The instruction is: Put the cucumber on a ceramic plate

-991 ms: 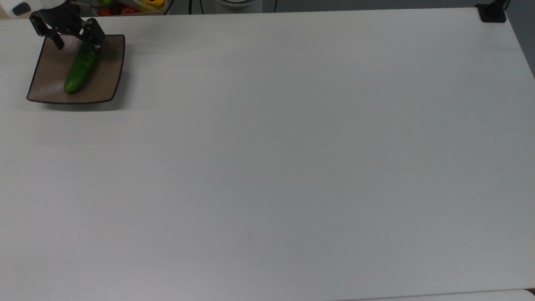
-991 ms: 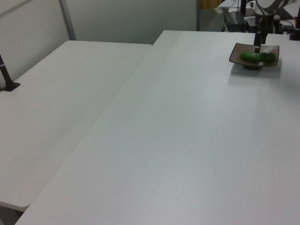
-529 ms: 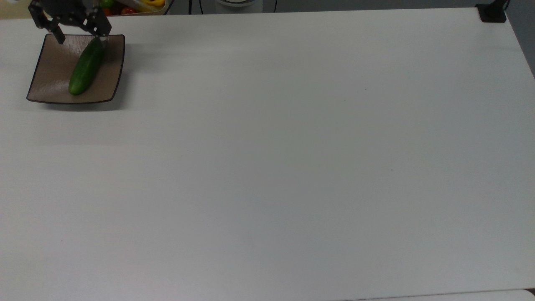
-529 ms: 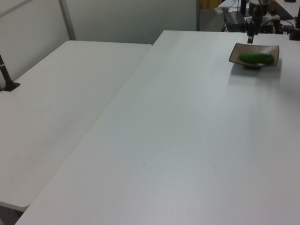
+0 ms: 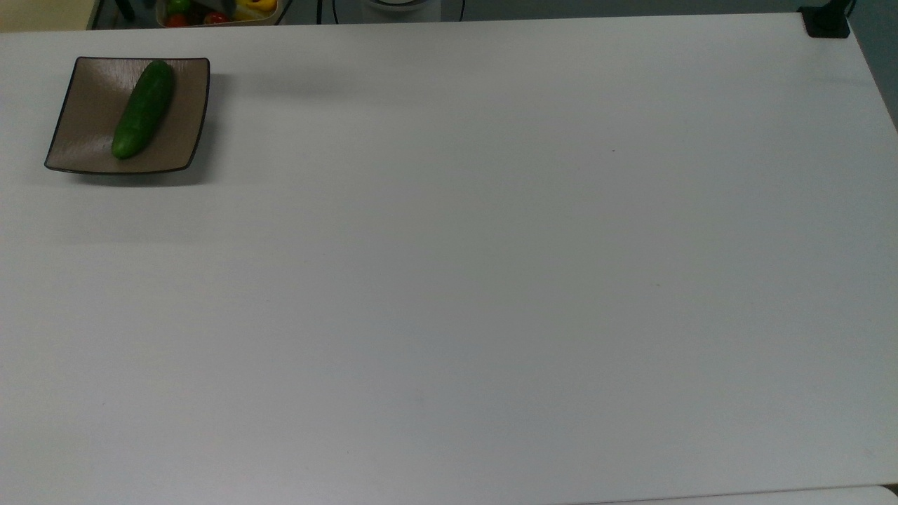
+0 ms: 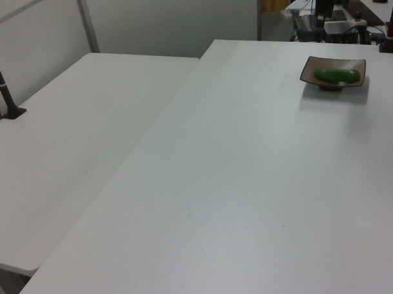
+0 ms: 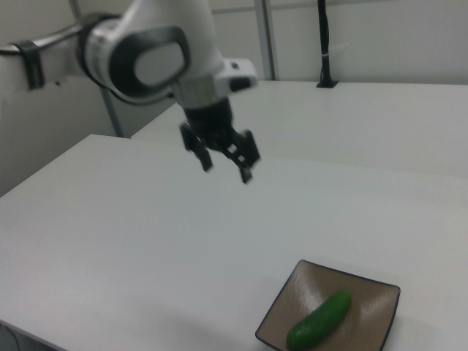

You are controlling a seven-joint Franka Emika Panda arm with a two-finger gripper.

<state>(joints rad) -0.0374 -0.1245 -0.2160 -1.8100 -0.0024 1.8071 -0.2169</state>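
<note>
The cucumber (image 5: 143,109) is short, stubby and smooth, dark green with rounded ends. It lies diagonally on the square, glossy brown ceramic plate (image 5: 88,133), which sits at the far left corner of the white table (image 5: 491,280) in the top view. In the right view, the gripper (image 7: 226,167) hangs in the air with its fingers apart and empty, well above the plate and toward the right view's left.

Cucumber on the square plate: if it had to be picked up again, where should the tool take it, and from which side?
Grip the cucumber at its middle, from straight above, fingers closing across its short width. It lies flat and diagonal in the ceramic plate, whose raised rim would likely hinder a sideways approach. The tool hangs open above the table.
</note>
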